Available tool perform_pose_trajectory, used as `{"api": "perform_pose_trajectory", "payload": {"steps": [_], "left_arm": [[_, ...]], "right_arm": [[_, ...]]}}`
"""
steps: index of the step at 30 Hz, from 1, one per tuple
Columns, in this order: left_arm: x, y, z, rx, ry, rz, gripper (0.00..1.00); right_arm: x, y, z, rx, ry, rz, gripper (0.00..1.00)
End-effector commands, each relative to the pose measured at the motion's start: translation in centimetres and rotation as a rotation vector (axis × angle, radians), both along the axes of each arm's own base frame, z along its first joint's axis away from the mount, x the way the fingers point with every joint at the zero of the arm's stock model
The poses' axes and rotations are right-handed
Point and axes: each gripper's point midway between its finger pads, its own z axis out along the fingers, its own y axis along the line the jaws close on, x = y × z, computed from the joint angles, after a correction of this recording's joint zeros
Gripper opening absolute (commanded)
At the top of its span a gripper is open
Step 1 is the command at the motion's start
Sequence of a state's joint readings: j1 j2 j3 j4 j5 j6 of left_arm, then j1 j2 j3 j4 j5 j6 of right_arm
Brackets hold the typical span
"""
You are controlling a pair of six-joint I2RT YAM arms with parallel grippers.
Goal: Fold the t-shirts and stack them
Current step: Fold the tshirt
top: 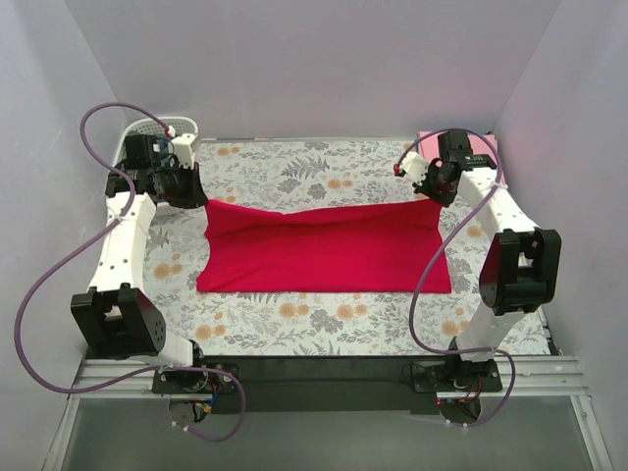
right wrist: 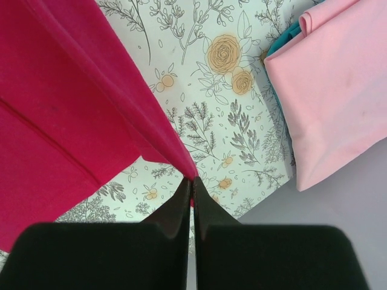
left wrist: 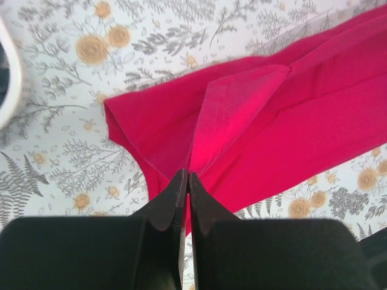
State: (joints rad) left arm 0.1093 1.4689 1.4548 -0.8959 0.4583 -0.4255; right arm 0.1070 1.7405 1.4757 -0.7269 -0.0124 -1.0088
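Your left gripper (left wrist: 186, 177) and right gripper (right wrist: 192, 181) are both clamped on far corners of the red t-shirt (top: 324, 250), which lies part-folded across the middle of the floral cloth (top: 294, 324), while the pink t-shirt (right wrist: 326, 84) already lies folded over the blue t-shirt (right wrist: 283, 41) at that cloth's far-right corner, leaving red to finish and stack and, by the look of it, dark cloth still in the white basket.

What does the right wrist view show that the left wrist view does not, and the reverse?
Only the right wrist view: a folded pink t-shirt, teal-blue cloth peeking from under it. Only the left wrist view: the blurred rim of the white basket at the frame's left edge, and a turned-over flap on the red t-shirt. Both: the red t-shirt on the floral cloth, and a claw shut on a lifted edge of it, the right claw in one, the left claw in the other.
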Motion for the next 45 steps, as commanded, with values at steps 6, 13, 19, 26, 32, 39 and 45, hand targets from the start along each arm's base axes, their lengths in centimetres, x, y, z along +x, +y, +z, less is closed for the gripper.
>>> {"api": "perform_pose_trajectory", "payload": {"steps": [6,13,19,26,32,39,45], "left_arm": [[-4.4,0.0,-3.1,0.036,0.072,-0.044,0.00],[-6.4,-0.4,-5.0,0.031,0.133,-0.080,0.00],[-8.0,-0.5,-6.9,0.035,0.198,-0.105,0.00],[-9.1,-0.6,-8.9,0.031,0.255,-0.115,0.00],[-9.8,-0.4,-10.5,0.042,0.290,-0.115,0.00],[-7.9,-0.3,-7.1,0.041,0.237,-0.112,0.00],[-7.7,0.1,-6.9,0.063,0.236,-0.120,0.00]], "right_arm": [[-1.9,-0.2,1.1,-0.051,-0.043,0.106,0.01],[-5.2,-0.7,-1.7,-0.077,0.028,0.150,0.01],[-7.5,-0.6,-3.9,-0.065,0.091,0.166,0.01],[-10.7,-0.1,-7.4,-0.038,0.197,0.168,0.01],[-11.0,-0.3,-8.5,-0.046,0.217,0.157,0.01],[-9.4,-0.6,-6.4,-0.066,0.159,0.148,0.01],[-9.4,-0.9,-6.3,-0.080,0.156,0.148,0.01]]}}
